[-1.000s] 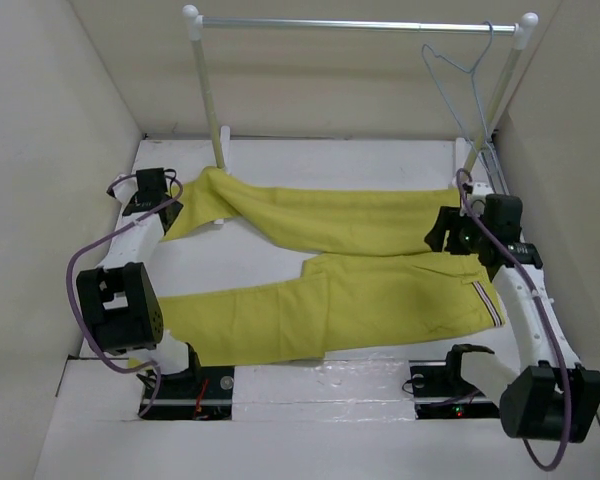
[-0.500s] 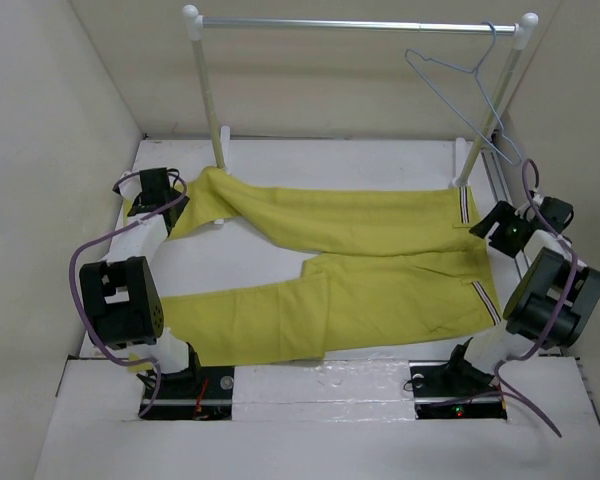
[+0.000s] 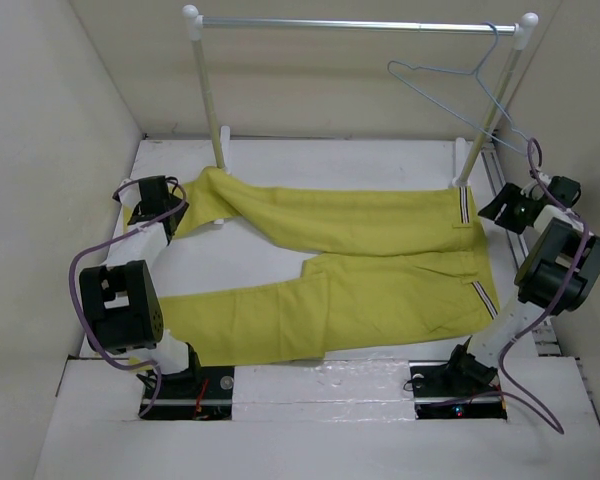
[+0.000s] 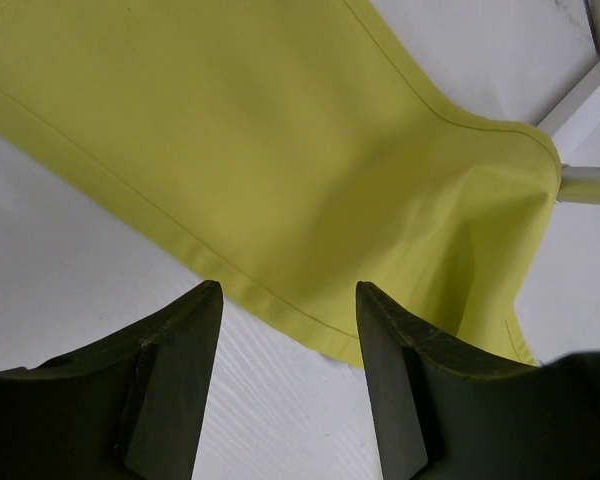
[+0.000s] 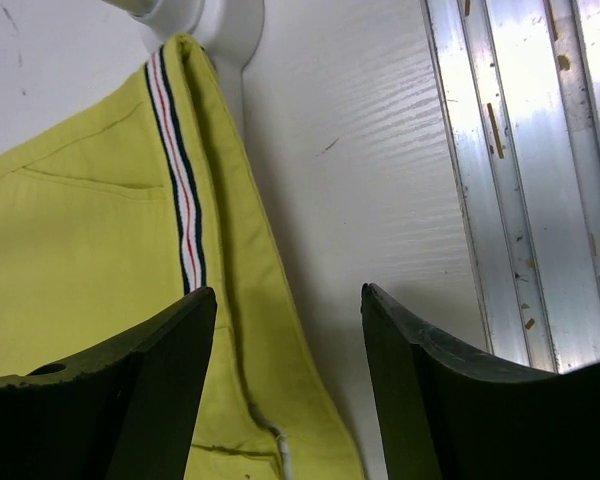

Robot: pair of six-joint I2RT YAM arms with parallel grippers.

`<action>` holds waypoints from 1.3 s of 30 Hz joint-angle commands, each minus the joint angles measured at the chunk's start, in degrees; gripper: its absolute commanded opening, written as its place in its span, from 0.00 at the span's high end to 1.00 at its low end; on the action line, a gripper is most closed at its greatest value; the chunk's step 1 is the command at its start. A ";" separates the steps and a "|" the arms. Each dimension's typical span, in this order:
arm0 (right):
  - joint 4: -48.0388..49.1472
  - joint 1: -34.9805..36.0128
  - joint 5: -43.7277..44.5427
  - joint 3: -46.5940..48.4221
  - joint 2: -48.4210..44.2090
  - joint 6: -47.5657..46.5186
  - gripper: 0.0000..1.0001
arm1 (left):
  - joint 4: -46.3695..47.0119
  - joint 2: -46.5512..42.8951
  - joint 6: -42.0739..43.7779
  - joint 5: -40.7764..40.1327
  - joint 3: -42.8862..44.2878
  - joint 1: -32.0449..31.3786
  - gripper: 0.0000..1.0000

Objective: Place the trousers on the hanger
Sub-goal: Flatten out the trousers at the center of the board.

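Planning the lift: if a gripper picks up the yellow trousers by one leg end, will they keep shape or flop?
Probably floppy: the trousers lie flat with a soft buckle at the leg end, so the rest would likely hang and drag. The stitched hem looks like matte cloth, probably not slippery.

Left tool (image 4: 288,292) and right tool (image 5: 288,292), jaws apart, empty.

left claw (image 4: 288,385) spread empty above trousers (image 4: 280,150) hem on white table (image 4: 70,270); white post (image 4: 585,95) nearby
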 commanded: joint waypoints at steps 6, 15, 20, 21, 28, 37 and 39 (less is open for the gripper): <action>1.06 -0.58 -6.45 2.65 3.86 -0.38 0.38 | 0.60 -0.67 -0.91 -0.75 0.53 0.45 0.49; 1.59 -1.29 -8.31 2.91 5.89 3.56 0.73 | -1.95 3.90 -0.74 -3.13 2.38 0.45 0.51; 5.28 -3.22 -10.50 1.33 4.05 7.08 1.00 | -2.21 5.65 -0.56 -3.83 3.08 0.45 0.52; 5.97 -3.92 -11.12 1.24 3.69 8.04 1.00 | -2.04 6.35 -0.74 -3.31 3.08 1.14 0.51; 7.81 -7.08 -6.30 -0.60 -2.10 11.82 1.00 | -2.21 9.08 -0.39 -1.99 4.05 2.82 0.52; -4.01 -7.01 11.71 6.50 -3.96 9.20 1.00 | -5.90 12.78 -0.12 -3.83 8.27 2.82 0.54; -4.74 -4.56 13.92 6.87 -4.04 7.28 1.00 | -7.12 12.08 -0.04 -5.93 9.32 2.82 0.54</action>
